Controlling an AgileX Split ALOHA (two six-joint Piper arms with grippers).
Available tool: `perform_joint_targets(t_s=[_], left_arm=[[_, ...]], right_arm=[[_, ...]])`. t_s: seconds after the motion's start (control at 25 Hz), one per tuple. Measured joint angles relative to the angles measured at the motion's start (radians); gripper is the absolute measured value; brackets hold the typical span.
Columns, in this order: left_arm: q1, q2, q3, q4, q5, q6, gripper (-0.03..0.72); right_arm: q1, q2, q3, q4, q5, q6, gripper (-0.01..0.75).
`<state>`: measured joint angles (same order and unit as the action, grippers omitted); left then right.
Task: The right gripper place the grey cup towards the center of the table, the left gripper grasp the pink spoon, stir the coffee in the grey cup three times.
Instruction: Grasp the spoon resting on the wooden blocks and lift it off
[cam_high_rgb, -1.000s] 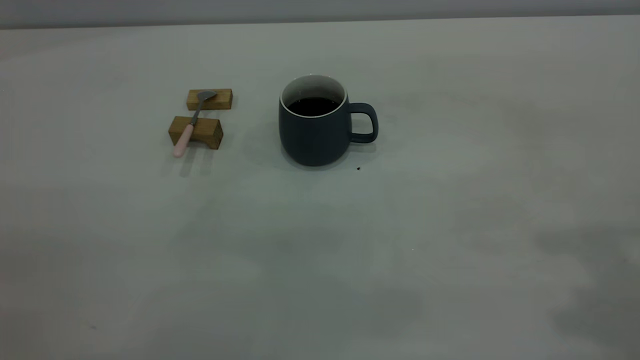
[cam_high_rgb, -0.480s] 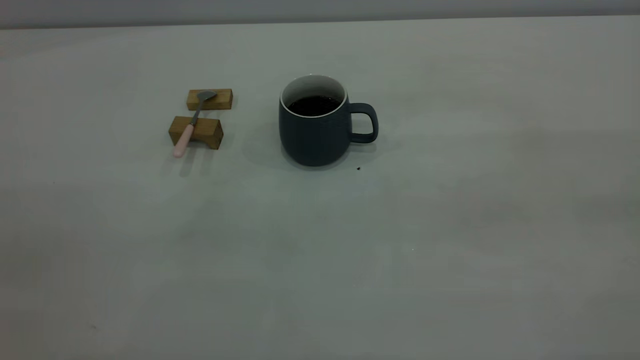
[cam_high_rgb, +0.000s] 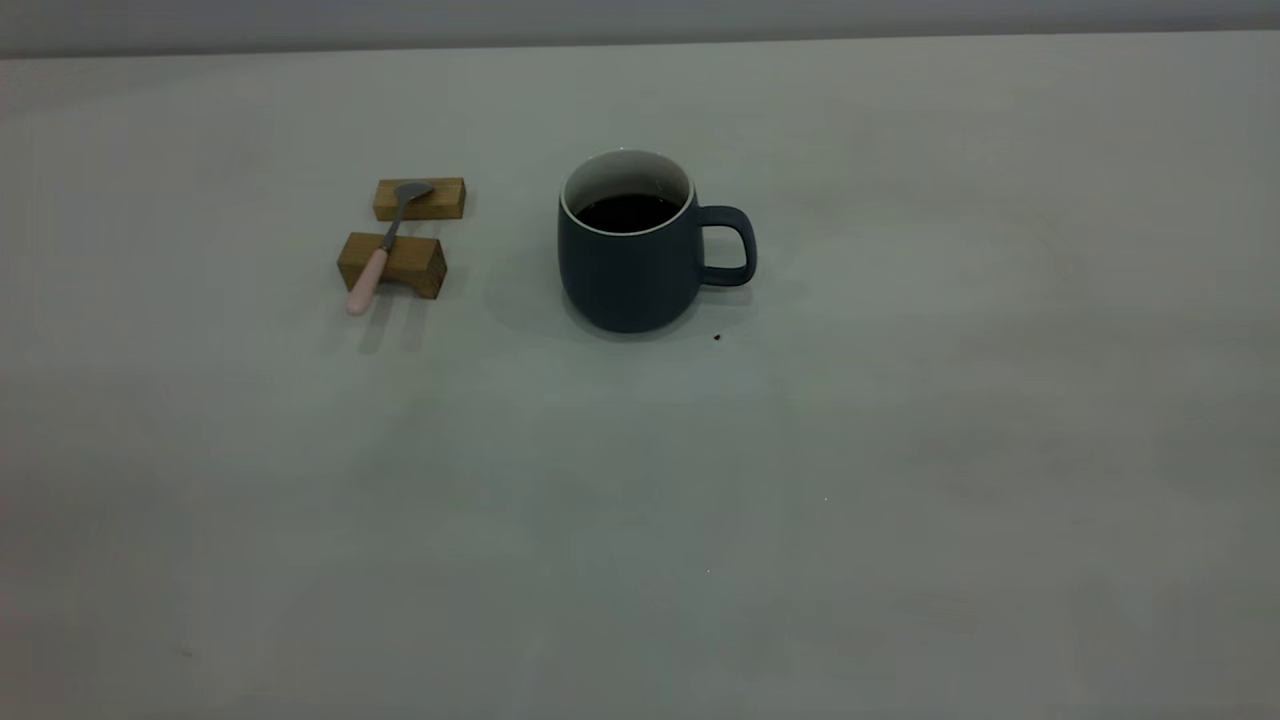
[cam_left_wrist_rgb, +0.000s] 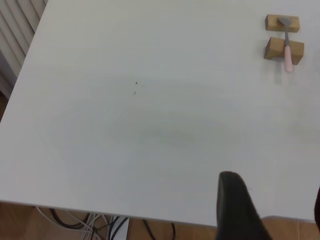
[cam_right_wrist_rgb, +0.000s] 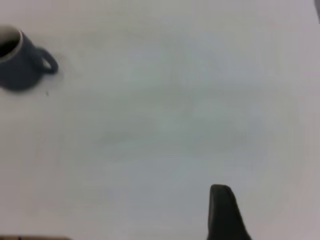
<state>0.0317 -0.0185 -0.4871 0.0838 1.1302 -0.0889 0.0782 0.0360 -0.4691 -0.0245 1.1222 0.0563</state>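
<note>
The grey cup stands upright near the middle of the table, handle to the right, with dark coffee inside. To its left the pink spoon lies across two wooden blocks, bowl on the far one. Neither arm shows in the exterior view. In the left wrist view my left gripper is open and empty over the table's near edge, far from the pink spoon. In the right wrist view my right gripper is open and empty, far from the grey cup.
The far wooden block and the near wooden block carry the spoon. A tiny dark speck lies by the cup's base. Cables hang below the table edge on the left arm's side.
The soft shadows over the near and right parts of the table have shifted. Cup, spoon and blocks have not moved.
</note>
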Motion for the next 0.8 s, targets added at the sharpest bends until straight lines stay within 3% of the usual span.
perform_joint_targets(t_s=[0.8], left_arm=[[0.000,0.000,0.000,0.000,0.000,0.001,0.451]], right_arm=[[-0.007,-0.015,0.000,-0.006,0.006,0.002,0.493]])
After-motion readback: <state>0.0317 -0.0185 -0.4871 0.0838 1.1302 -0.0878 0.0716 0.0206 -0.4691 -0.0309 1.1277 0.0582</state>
